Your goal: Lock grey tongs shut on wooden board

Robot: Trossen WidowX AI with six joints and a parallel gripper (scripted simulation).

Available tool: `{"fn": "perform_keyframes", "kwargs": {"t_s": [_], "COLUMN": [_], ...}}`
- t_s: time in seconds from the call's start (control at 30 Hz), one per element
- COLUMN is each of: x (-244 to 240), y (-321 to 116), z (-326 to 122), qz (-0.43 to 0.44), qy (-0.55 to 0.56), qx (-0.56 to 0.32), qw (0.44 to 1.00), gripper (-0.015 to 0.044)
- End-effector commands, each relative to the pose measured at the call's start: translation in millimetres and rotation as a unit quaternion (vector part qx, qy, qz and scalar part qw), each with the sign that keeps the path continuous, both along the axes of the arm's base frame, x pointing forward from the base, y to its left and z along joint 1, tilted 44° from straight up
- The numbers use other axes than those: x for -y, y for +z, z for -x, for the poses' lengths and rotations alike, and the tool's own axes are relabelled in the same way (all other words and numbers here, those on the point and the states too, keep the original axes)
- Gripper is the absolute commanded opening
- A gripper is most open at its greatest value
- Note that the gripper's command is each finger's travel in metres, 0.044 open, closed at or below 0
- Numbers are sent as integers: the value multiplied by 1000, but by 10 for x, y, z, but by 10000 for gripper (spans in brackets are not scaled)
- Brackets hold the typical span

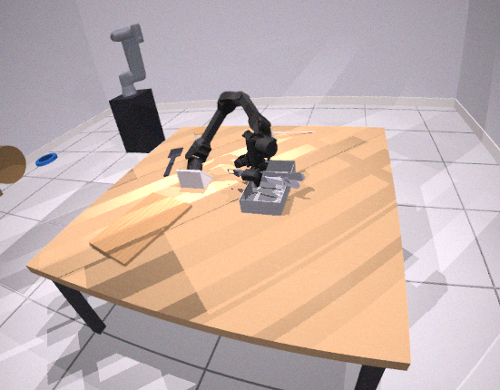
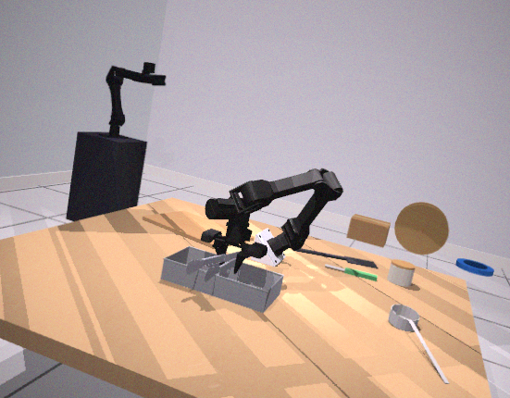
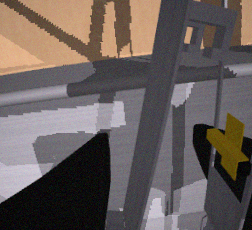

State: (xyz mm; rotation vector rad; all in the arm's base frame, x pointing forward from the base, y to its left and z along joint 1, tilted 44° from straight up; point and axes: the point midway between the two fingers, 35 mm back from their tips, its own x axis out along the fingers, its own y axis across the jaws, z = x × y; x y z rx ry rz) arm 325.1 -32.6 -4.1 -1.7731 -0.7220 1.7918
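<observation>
The grey tongs [image 1: 299, 178] [image 2: 205, 263] [image 3: 155, 90] lie roughly level across the roasting tin [image 1: 261, 209] [image 2: 248, 295]. Their two arms stand only a little apart. The tip ends reach past one long side of the tin and the hinge end past the other. My gripper [image 2: 229, 261] [image 3: 151, 138] points down over the tin, its fingers on the outer sides of the tongs' arms, shut on them. Whether the tongs still touch the rim cannot be told. The wooden board [image 1: 139, 227] [image 2: 180, 226] lies flat with nothing on it, away from the tin.
A white angled block [image 1: 193, 180] [image 2: 264, 238] stands by the arm's base. A dark spatula [image 1: 172, 155] [image 2: 364, 262], a green-handled tool [image 2: 360, 274], a lidded jar [image 2: 401, 276] and a small grey pan [image 2: 402, 319] are also on the table.
</observation>
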Motion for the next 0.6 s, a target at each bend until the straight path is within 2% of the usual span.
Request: {"fn": "perform_keyframes", "kwargs": {"t_s": [0.0, 0.57], "x": [3, 3], "y": [2, 2], "z": [-6, -6], "qz": [1, 1], "qy": [1, 1], "qx": [1, 1], "qw": [1000, 1000], "gripper": [161, 48]}}
